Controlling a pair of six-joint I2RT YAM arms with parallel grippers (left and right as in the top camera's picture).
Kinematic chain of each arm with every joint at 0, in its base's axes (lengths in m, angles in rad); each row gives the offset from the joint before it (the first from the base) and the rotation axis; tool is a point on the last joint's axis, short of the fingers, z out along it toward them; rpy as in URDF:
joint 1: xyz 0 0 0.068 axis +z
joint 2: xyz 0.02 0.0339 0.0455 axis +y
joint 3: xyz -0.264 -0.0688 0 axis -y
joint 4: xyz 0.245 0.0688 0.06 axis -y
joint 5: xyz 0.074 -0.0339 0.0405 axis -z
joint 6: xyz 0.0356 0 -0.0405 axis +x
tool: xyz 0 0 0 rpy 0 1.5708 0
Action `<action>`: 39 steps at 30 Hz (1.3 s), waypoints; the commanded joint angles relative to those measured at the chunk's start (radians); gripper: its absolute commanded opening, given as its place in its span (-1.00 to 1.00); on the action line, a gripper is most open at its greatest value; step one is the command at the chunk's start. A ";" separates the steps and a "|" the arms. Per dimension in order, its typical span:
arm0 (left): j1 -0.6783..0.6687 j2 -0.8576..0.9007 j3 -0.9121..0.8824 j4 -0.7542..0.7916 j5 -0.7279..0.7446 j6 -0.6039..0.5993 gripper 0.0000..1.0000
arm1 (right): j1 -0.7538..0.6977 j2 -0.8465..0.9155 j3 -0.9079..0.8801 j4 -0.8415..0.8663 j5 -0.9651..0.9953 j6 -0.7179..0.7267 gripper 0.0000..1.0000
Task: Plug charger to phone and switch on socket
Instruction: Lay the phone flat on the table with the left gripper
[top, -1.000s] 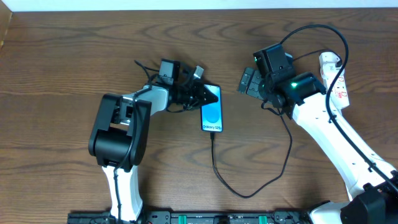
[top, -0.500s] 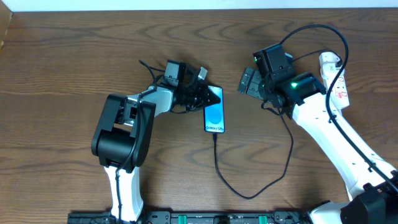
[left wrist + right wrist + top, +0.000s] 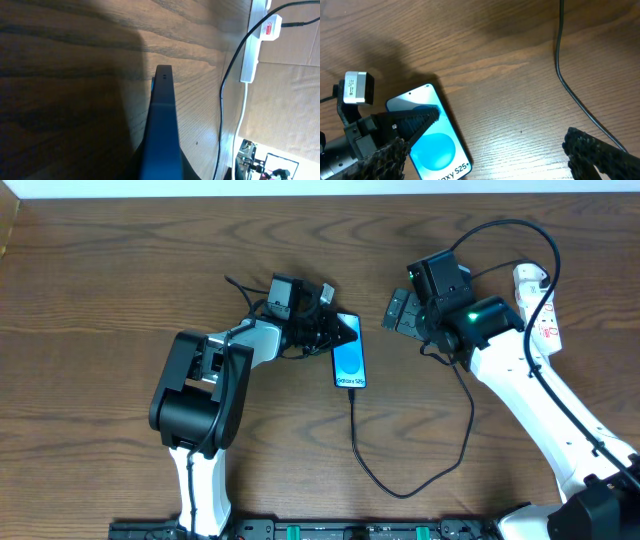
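Left gripper [image 3: 338,332] on blue-screened phone [image 3: 349,364]

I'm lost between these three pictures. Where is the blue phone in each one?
Overhead: the phone is near the centre, screen up.
Left wrist: the phone is seen edge-on, a dark slab rising from the bottom middle.
Right wrist: the phone is at lower left, its blue screen showing.
Shared landmark: the left gripper clamped on the phone's end, plain in the overhead and right wrist views.
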 commanded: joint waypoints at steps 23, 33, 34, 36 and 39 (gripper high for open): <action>-0.009 0.002 0.021 0.007 0.012 -0.009 -0.82 | -0.003 -0.023 0.007 -0.003 0.019 0.011 0.90; -0.009 0.002 0.021 0.007 0.012 -0.009 -0.81 | -0.003 -0.023 0.007 -0.003 0.019 0.011 0.88; -0.009 0.002 0.021 0.007 0.012 -0.009 -0.76 | -0.003 -0.023 0.007 -0.003 0.019 0.011 0.88; -0.009 0.002 0.021 0.006 0.012 -0.009 -0.74 | -0.003 -0.023 0.007 -0.003 0.019 0.011 0.89; -0.009 0.002 0.021 0.007 0.012 -0.009 -0.73 | -0.003 -0.023 0.007 -0.003 0.019 0.011 0.88</action>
